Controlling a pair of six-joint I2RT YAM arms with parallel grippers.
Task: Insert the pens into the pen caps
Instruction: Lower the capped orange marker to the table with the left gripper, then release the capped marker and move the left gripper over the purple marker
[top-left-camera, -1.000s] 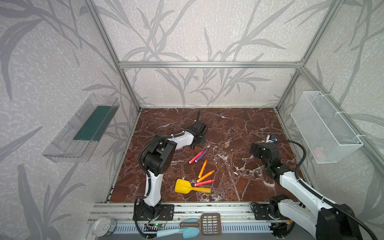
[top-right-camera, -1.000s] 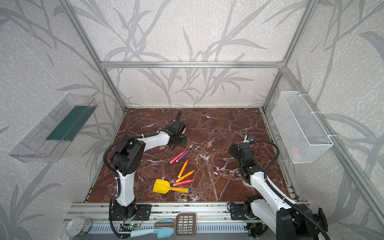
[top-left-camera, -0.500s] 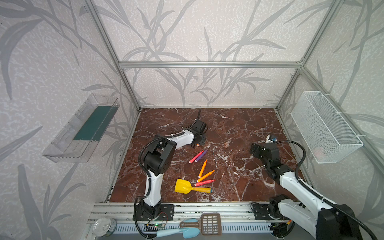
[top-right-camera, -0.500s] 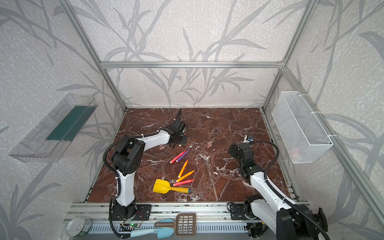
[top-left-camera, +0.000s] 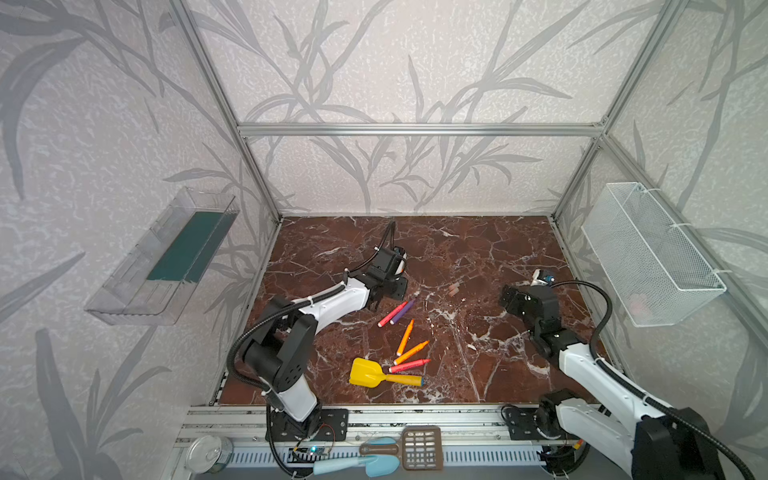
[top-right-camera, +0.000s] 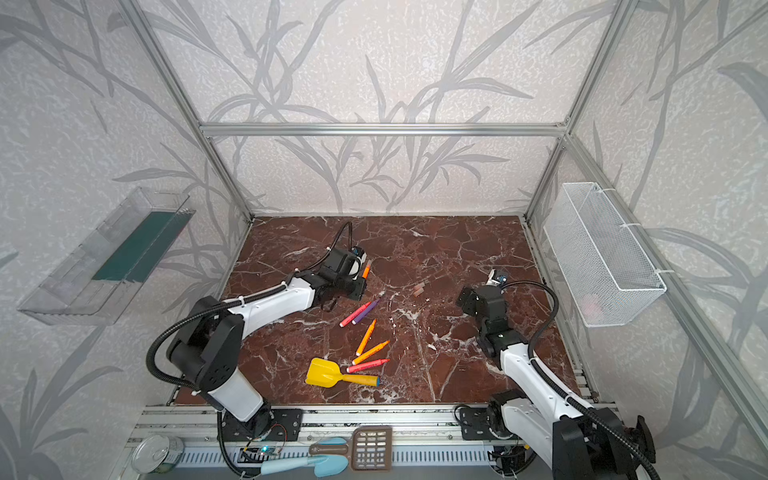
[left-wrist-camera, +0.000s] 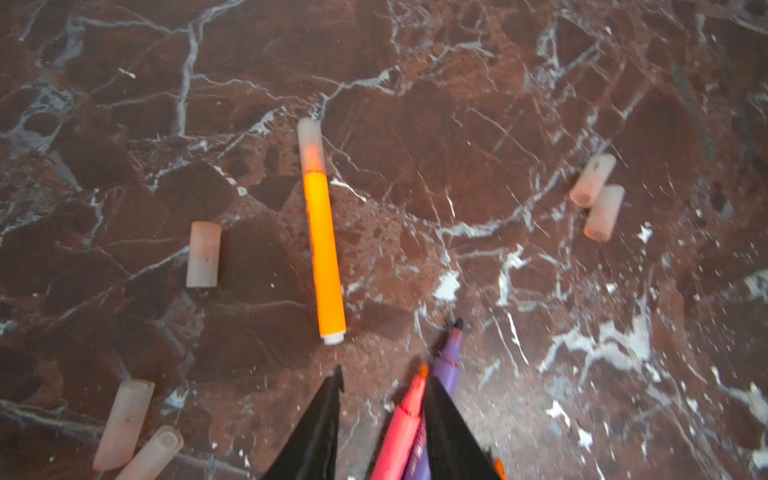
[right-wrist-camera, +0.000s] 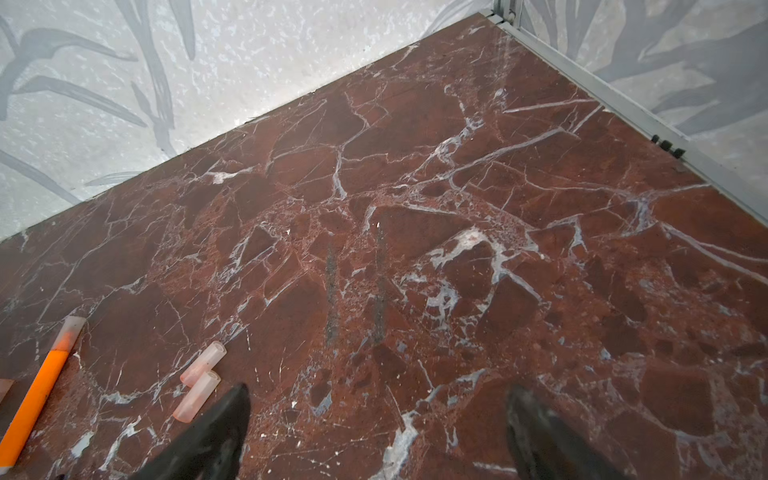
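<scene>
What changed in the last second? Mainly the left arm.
Left gripper opened and let go of the capped orange pen, which now lies on the table ahead of its fingertips; the arm drew back slightly. Unchanged: right gripper open and parked, five uncapped pens, loose caps, yellow shovel.

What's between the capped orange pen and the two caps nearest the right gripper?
Nothing: bare table from pen to caps, shown in the left wrist view.
</scene>
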